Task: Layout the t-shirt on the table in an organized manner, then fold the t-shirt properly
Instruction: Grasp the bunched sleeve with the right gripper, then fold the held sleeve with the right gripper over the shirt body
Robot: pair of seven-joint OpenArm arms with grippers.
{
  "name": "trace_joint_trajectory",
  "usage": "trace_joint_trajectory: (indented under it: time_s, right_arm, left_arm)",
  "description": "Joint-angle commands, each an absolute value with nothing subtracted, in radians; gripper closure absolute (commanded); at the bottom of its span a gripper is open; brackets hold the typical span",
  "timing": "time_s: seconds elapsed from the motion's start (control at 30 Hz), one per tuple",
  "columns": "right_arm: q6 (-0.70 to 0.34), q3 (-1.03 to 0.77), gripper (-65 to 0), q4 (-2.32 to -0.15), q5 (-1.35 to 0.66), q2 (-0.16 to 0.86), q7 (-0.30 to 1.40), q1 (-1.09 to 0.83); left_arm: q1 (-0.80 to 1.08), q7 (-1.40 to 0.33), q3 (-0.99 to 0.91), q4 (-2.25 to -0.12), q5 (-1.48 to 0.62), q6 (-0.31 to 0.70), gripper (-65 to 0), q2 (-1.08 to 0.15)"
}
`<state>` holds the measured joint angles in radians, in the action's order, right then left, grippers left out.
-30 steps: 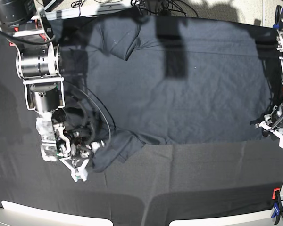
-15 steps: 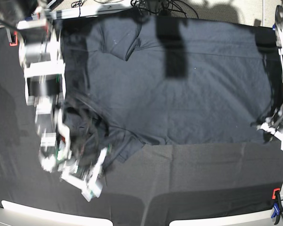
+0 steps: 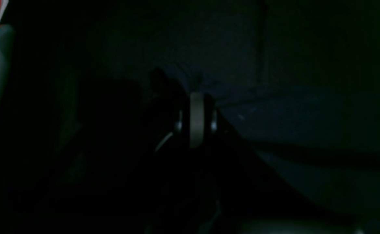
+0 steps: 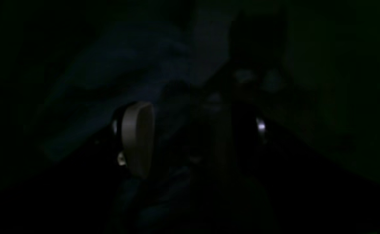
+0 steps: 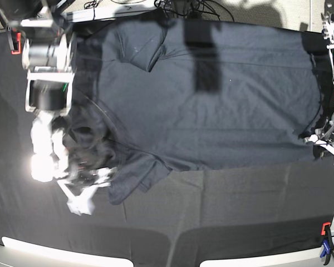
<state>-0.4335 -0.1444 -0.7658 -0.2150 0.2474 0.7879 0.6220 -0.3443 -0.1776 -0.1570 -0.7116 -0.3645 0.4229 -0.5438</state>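
The shirt (image 5: 211, 105), thin, limp and probably slippery, is best pinched at a hem corner or sleeve; left gripper (image 3: 196, 120) looks closed on its edge, right gripper (image 4: 183, 136) spread, gripping nothing.

Thin faintly shiny t-shirt (image 5: 211, 105); matte creased table (image 5: 239, 211) cloth.

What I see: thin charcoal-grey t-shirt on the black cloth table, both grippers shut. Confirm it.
Not quite: the right gripper is open, its pads apart in the right wrist view. The t-shirt does lie on the table; the left gripper is shut.
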Motion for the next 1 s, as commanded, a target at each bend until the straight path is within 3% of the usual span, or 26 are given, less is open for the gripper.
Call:
trace_joint_trajectory:
  time_s: [0.0, 0.2, 0.5, 0.73, 0.87, 0.97]
  right_arm:
    - [-0.441, -0.152, -36.6, -0.742, -0.232, 0.249, 0.785, 0.683]
    - [-0.44, -0.154, -36.5, -0.538, -0.233, 0.239, 0.786, 0.767]
    - [-0.44, -0.154, -36.2, -0.523, -0.247, 0.197, 0.82, 0.767]
    - [-0.441, -0.154, -23.1, -0.523, -0.247, 0.154, 0.798, 0.768]
    - [-0.443, -0.154, -7.2, -0.524, -0.21, 0.159, 0.754, 0.77]
    - [-0.461, -0.154, 0.0, -0.541, -0.15, 0.163, 0.728, 0.769]
  left_arm:
    - [-0.368, -0.148, -0.162, -0.729, -0.374, 0.422, 0.0, -0.567]
    - [-0.368, -0.148, -0.162, -0.729, -0.374, 0.422, 0.0, -0.568]
    - [-0.368, -0.14, -0.162, -0.729, -0.374, 0.422, 0.0, -0.568]
    - [-0.368, -0.141, -0.162, -0.729, -0.374, 0.422, 0.0, -0.568]
    - [-0.368, -0.141, -0.162, -0.729, -0.374, 0.422, 0.0, -0.568]
    - [-0.368, -0.141, -0.162, -0.729, -0.374, 0.422, 0.0, -0.568]
